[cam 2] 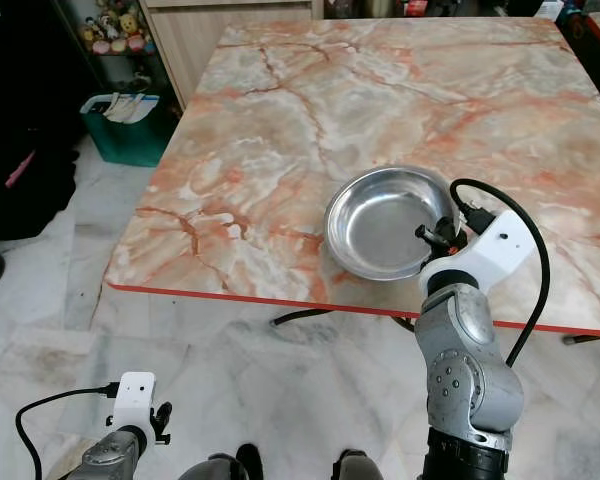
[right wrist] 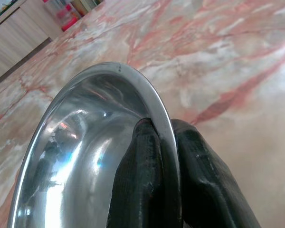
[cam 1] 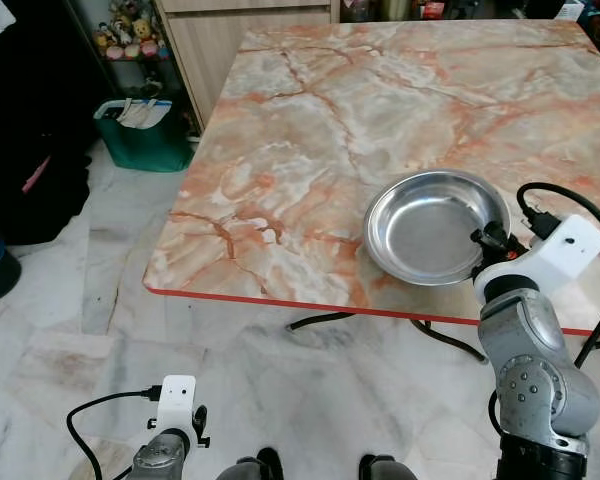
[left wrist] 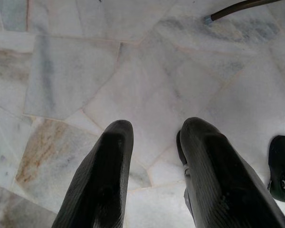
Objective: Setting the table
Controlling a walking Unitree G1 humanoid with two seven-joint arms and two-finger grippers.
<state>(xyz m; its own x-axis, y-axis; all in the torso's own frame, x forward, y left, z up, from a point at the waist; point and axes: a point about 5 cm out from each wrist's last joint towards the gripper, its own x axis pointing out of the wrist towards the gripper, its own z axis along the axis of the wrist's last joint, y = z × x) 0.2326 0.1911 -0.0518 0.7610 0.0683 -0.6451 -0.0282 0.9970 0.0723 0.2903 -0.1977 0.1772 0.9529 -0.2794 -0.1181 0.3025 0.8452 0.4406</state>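
A shiny steel bowl is held just above the pink marble table near its front edge. My right gripper is at the bowl's near right rim. In the right wrist view its two black fingers pinch the steel bowl's rim, one inside and one outside. My left arm hangs low beside the table; its gripper points at the floor with a gap between the fingers and nothing held.
The table has a red edge along its front. A green bin and a wooden cabinet stand at the far left. Dark bags lie on the marble floor to the left. Black table legs show beneath.
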